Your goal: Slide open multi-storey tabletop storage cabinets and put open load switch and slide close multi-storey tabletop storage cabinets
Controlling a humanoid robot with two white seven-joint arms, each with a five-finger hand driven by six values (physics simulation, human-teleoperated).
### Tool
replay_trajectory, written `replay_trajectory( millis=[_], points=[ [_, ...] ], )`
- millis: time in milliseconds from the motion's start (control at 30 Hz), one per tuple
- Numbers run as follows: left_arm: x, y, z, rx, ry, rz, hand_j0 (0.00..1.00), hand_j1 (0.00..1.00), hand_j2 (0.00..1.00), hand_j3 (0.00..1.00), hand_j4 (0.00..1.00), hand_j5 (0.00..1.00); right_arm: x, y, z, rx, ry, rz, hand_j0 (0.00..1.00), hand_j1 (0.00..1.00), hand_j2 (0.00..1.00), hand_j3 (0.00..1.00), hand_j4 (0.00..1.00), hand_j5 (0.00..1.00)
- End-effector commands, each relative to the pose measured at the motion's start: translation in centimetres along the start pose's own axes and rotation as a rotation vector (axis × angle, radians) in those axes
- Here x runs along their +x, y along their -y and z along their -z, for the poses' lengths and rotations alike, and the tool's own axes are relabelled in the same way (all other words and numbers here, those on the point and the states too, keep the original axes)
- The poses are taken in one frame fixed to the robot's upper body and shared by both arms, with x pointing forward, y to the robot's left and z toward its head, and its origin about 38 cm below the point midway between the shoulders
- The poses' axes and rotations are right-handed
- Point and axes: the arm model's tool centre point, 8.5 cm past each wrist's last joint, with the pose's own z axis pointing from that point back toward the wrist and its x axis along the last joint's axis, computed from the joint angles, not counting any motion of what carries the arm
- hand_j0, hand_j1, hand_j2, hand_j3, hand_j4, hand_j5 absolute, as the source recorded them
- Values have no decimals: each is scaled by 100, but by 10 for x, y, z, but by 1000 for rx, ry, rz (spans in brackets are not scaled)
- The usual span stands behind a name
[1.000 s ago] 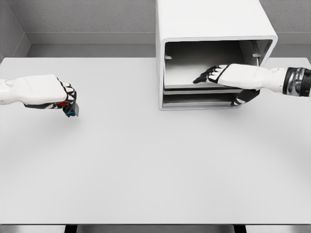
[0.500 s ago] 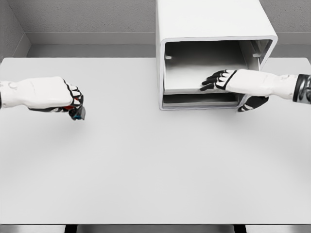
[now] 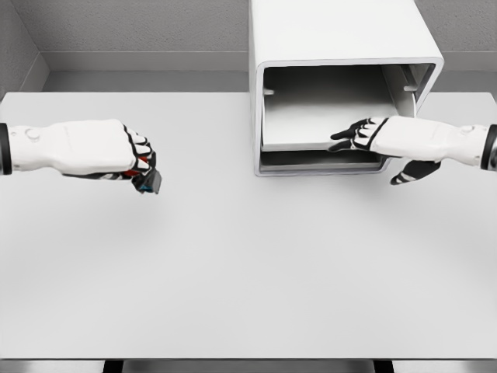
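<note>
The white storage cabinet (image 3: 334, 31) stands at the back of the table, right of centre, its front open. An upper tray (image 3: 307, 116) and a lower tray (image 3: 311, 160) sit inside. My right hand (image 3: 363, 138) reaches in from the right. Its fingers (image 3: 345, 137) lie flat on the upper tray's front right part, and the thumb hangs outside by the cabinet's lower right corner. My left hand (image 3: 138, 165) hovers over the table's left side, shut on the small load switch (image 3: 150, 182). The switch is dark with red and blue parts and pokes out below the knuckles.
The white table (image 3: 248, 264) spreads wide in front of the cabinet. A grey wall (image 3: 140, 31) runs behind it, and the table's front edge lies near the bottom of the picture.
The left hand has carried the switch to the right, toward the cabinet. The right hand has drawn back to the right, with its fingertips now near the tray's front edge.
</note>
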Motion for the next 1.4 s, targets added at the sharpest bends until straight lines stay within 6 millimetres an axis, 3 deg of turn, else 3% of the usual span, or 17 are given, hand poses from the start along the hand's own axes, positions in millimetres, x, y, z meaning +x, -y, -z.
replay_trajectory(
  millis=[0,267,467,733,867,967,1100,1233,1367],
  points=[
    [1,-2,0,13,7,-10,35,35,35,35,35,35,0,5,-8,-7,-9,-11,100,100,100,100,100,100],
    [0,-5,0,18,5,-6,35,35,35,35,35,35,-3,11,-34,-54,-58,-13,100,100,100,100,100,100],
    [0,-8,-1,24,5,-5,35,35,35,35,35,35,-2,13,-33,-89,-39,14,100,100,100,100,100,100],
    [0,-9,-1,25,4,-2,35,35,35,35,35,35,7,9,6,-36,19,-20,100,100,100,100,100,100],
    [0,-9,-1,25,4,-2,35,35,35,35,35,35,5,5,9,-12,8,-33,100,100,100,100,100,100],
    [0,-9,-1,25,4,-2,35,35,35,35,35,35,6,9,26,1,35,-38,100,100,100,100,100,100],
    [0,-9,-1,25,4,-2,35,35,35,35,35,35,4,11,25,-1,28,-37,100,100,100,100,100,100],
    [0,-9,-1,25,4,-2,35,35,35,35,35,35,-14,12,25,-17,-11,3,100,100,100,100,100,100],
    [0,-9,-1,25,4,-2,35,35,35,35,35,35,-16,10,35,-13,-6,12,100,100,100,100,100,100]
  ],
)
